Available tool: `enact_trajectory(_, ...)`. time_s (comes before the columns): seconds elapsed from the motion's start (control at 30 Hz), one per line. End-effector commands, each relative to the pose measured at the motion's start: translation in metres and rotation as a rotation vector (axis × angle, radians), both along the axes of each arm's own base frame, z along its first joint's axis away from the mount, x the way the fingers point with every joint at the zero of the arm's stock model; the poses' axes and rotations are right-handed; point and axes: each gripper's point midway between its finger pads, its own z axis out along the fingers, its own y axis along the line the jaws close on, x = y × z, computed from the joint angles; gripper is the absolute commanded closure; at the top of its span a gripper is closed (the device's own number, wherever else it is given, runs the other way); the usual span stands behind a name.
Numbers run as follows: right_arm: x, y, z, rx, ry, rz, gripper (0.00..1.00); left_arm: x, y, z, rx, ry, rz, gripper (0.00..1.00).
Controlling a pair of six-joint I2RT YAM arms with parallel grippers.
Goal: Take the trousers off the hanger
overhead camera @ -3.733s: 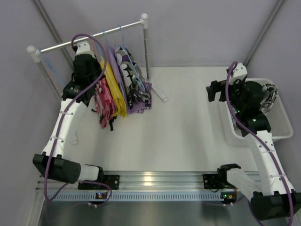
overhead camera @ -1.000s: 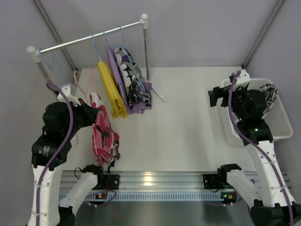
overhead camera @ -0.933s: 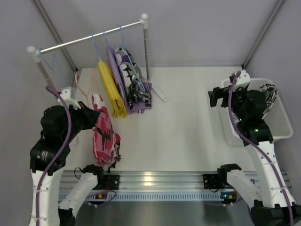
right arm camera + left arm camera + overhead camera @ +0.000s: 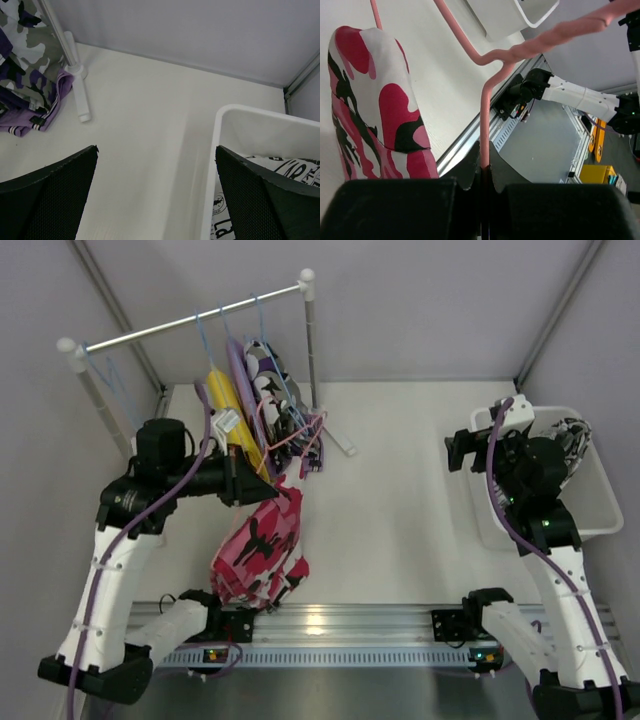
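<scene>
My left gripper (image 4: 270, 488) is shut on the wire of a pink hanger (image 4: 485, 100), held out over the table's middle left. In the left wrist view the wire runs straight down between the closed fingertips of this gripper (image 4: 485, 147). Red-pink trousers with black and white blotches (image 4: 262, 540) hang draped over the hanger, also seen in the left wrist view (image 4: 375, 100). Yellow (image 4: 222, 390), purple (image 4: 240, 365) and black-and-white spotted trousers (image 4: 265, 370) hang on the rack. My right gripper (image 4: 458, 450) is open and empty beside the bin; its jaws stand wide apart (image 4: 157, 165).
The clothes rack's rail (image 4: 190, 325) spans the back left, its post foot (image 4: 75, 75) on the table. A white bin (image 4: 608, 502) at the right holds black-and-white printed cloth (image 4: 270, 170). Purple trousers (image 4: 35, 115) touch the table by the post.
My left arm took the pink hanger with the red-pink trousers off the rail, pulled it to the near left, then swung it right toward the table's middle. The right arm barely moved.
</scene>
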Motion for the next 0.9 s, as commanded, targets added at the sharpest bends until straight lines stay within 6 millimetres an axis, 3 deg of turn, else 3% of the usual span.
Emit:
enact_trajectory(0.0, -0.001, 0.0, 0.004, 0.012, -0.014, -0.016, 0.01, 0.0, -0.04, 0.051, -0.089, -0.179, -0.133, 1.0)
enact_trajectory(0.07, -0.001, -0.002, 0.006, 0.014, -0.02, -0.03, 0.01, 0.002, -0.062, 0.052, -0.07, -0.192, -0.167, 1.0)
enact_trajectory(0.1, -0.002, -0.003, 0.005, 0.016, -0.02, -0.032, 0.01, -0.009, -0.076, 0.052, -0.067, -0.2, -0.222, 1.0)
enact_trajectory(0.2, -0.004, -0.005, 0.004, 0.016, -0.023, -0.045, 0.01, 0.012, -0.093, 0.057, -0.079, -0.205, -0.174, 1.0)
enact_trajectory(0.33, -0.007, -0.011, 0.003, 0.022, -0.029, -0.075, 0.01, 0.056, -0.107, 0.087, -0.142, -0.262, 0.002, 1.0)
enact_trajectory(0.37, -0.007, -0.013, 0.001, 0.031, -0.025, -0.095, 0.01, 0.078, -0.115, 0.091, -0.153, -0.275, 0.061, 1.0)
enact_trajectory(0.4, -0.008, -0.015, -0.008, 0.033, -0.006, -0.103, 0.01, 0.082, -0.122, 0.111, -0.18, -0.299, 0.083, 1.0)
enact_trajectory(0.43, -0.01, -0.014, -0.009, 0.036, -0.005, -0.102, 0.0, 0.091, -0.127, 0.117, -0.19, -0.291, 0.115, 1.0)
enact_trajectory(0.47, -0.011, -0.015, -0.013, 0.042, 0.005, -0.105, 0.01, 0.113, -0.138, 0.107, -0.156, -0.273, 0.171, 1.0)
enact_trajectory(0.5, -0.013, -0.015, -0.019, 0.04, 0.013, -0.105, 0.0, 0.117, -0.146, 0.112, -0.155, -0.281, 0.194, 1.0)
enact_trajectory(0.53, -0.016, -0.015, -0.019, 0.042, 0.006, -0.105, 0.01, 0.122, -0.148, 0.135, -0.187, -0.313, 0.226, 1.0)
enact_trajectory(0.57, -0.017, -0.015, -0.019, 0.042, 0.002, -0.105, 0.01, 0.146, -0.154, 0.127, -0.151, -0.313, 0.311, 1.0)
enact_trajectory(0.6, -0.019, -0.015, -0.022, 0.041, 0.005, -0.102, 0.0, 0.149, -0.161, 0.125, -0.129, -0.308, 0.343, 1.0)
enact_trajectory(0.63, -0.023, -0.014, -0.02, 0.041, -0.004, -0.091, 0.0, 0.152, -0.16, 0.149, -0.168, -0.333, 0.383, 1.0)
enact_trajectory(0.7, -0.028, -0.004, -0.023, 0.024, -0.007, -0.025, 0.01, 0.168, -0.171, 0.142, -0.14, -0.328, 0.47, 1.0)
enact_trajectory(0.87, -0.051, 0.025, -0.038, -0.068, -0.009, 0.203, 0.01, 0.176, -0.187, 0.161, -0.193, -0.337, 0.609, 1.0)
